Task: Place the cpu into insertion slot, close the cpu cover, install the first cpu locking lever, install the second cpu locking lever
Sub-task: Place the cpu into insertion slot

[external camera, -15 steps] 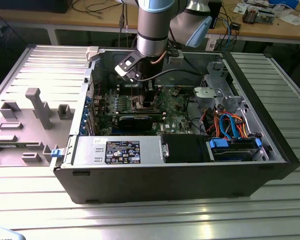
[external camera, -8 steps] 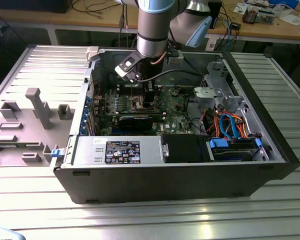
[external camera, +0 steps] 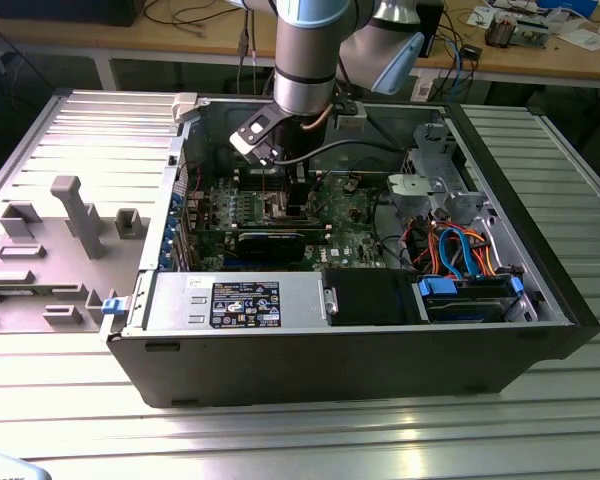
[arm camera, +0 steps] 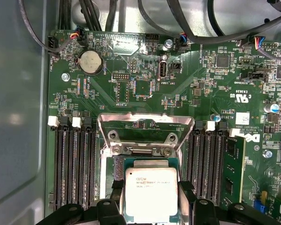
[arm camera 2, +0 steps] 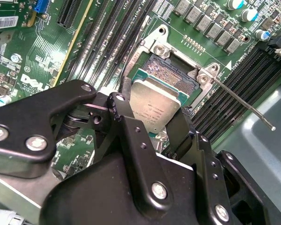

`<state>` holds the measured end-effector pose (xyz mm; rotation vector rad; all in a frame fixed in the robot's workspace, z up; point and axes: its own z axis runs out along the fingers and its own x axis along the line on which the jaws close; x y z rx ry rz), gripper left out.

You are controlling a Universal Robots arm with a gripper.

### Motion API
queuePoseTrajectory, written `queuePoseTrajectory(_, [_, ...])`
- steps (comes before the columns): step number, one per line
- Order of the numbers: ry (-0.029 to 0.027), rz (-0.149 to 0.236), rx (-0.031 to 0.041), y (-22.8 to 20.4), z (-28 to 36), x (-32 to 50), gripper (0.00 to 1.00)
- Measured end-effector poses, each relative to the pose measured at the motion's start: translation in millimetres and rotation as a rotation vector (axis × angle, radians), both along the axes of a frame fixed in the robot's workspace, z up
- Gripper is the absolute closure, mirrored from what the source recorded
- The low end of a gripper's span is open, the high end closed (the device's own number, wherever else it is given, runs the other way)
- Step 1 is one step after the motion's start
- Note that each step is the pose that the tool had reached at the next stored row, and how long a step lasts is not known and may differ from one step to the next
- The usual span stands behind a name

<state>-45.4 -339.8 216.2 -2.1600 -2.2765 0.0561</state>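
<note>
Over motherboard's [arm camera 2: 33, 51] insertion slot [arm camera 2: 171, 72], tool [arm camera 2: 153, 107] grips lettered cpu [arm camera 2: 154, 104].

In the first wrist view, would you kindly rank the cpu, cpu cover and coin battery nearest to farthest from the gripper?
1. the cpu, in the gripper.
2. the cpu cover, raised open beyond it.
3. the coin battery, far across the board.

Open computer case [external camera: 380, 365] lying on its side on a ribbed metal table [external camera: 310, 440]. The robot arm [external camera: 305, 60] drops straight down into it, with the gripper [external camera: 294, 198] low over the green motherboard [external camera: 355, 225]. Blue and orange cables [external camera: 460, 250] bunch up toward the exterior view's right. A grey fixture plate [external camera: 40, 260] sits just outside the case on the left.
</note>
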Motion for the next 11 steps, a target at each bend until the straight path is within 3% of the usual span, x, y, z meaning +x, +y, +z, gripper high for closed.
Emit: queuePoseTrajectory(11, [-0.0002,0.0,0.0002,0.5,-3.4,0.0,0.45])
